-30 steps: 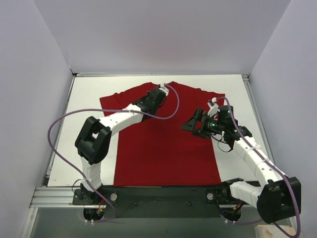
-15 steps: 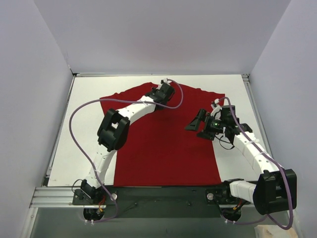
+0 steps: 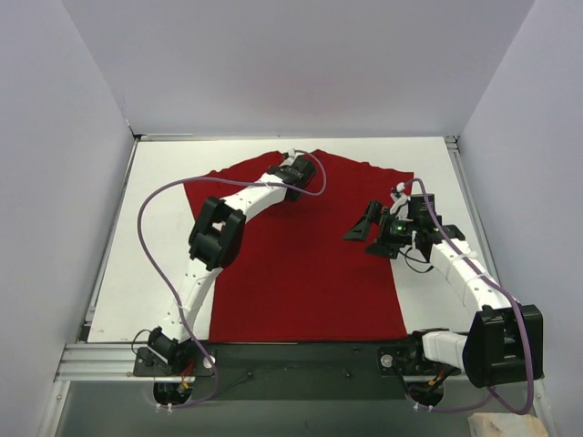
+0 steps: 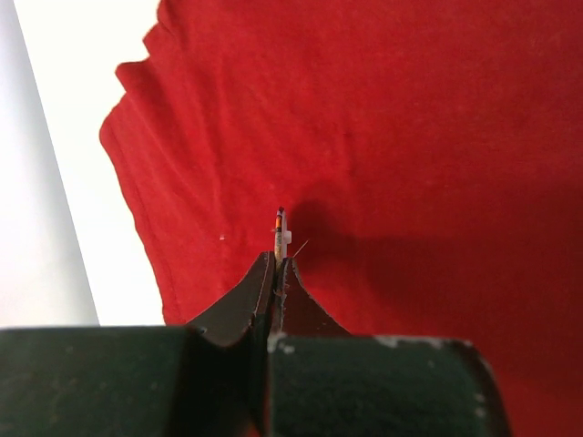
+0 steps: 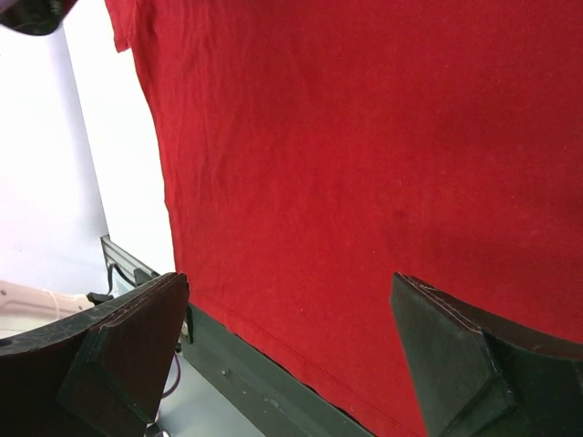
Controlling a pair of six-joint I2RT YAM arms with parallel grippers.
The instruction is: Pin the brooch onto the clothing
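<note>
The dark red T-shirt (image 3: 301, 264) lies flat on the white table, collar at the far side. My left gripper (image 3: 297, 173) is low over the shirt's upper chest near the collar. In the left wrist view it (image 4: 277, 259) is shut on the tiny brooch (image 4: 280, 232), which stands edge-on with an orange and dark rim and a thin pin showing, just above the red cloth (image 4: 410, 137). My right gripper (image 3: 363, 226) is open and empty over the shirt's right side; its wrist view shows the jaws (image 5: 291, 291) wide apart above the cloth (image 5: 364, 137).
The white table (image 3: 155, 228) shows bare to the left and right of the shirt. Grey walls close in three sides. The black front rail (image 5: 255, 373) runs just below the shirt's hem. A purple cable (image 3: 150, 209) loops off the left arm.
My left arm has reached farther out, its elbow folding in over the shirt and the gripper shifting toward the collar. My right gripper has drawn slightly right and stayed open.
</note>
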